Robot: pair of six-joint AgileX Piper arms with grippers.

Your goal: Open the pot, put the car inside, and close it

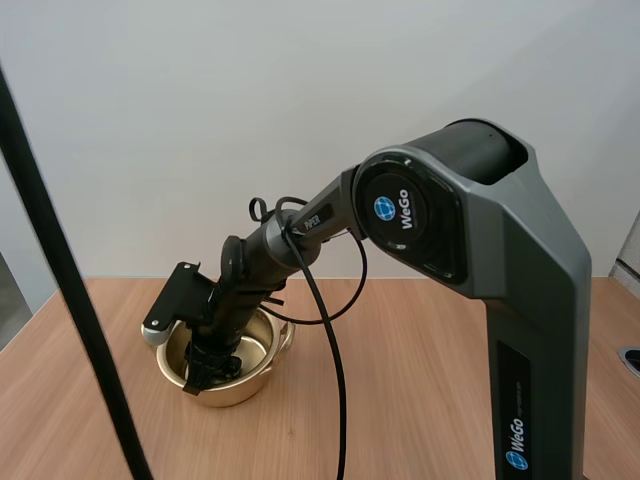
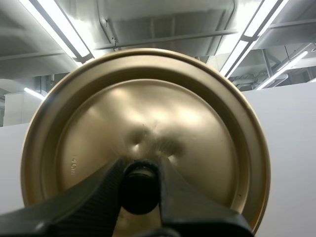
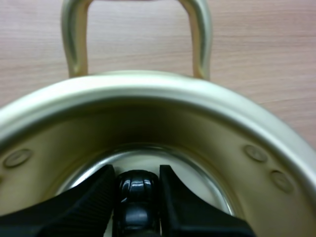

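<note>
The right gripper (image 3: 137, 173) pinches the small black car (image 3: 134, 188) between its fingertips, low inside the open golden pot (image 3: 148, 96). The pot stands on the wooden table (image 1: 420, 380). The left gripper (image 2: 139, 165) pinches the black knob (image 2: 139, 191) of the golden lid (image 2: 148, 113) and holds it in the air.

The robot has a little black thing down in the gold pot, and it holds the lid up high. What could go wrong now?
1. The right gripper pinches the black car low inside the pot. When it lifts out, its fingers might bump the pot and tip it.
2. The left gripper holds the lid only by its small knob, so the lid might slip or swing.
</note>
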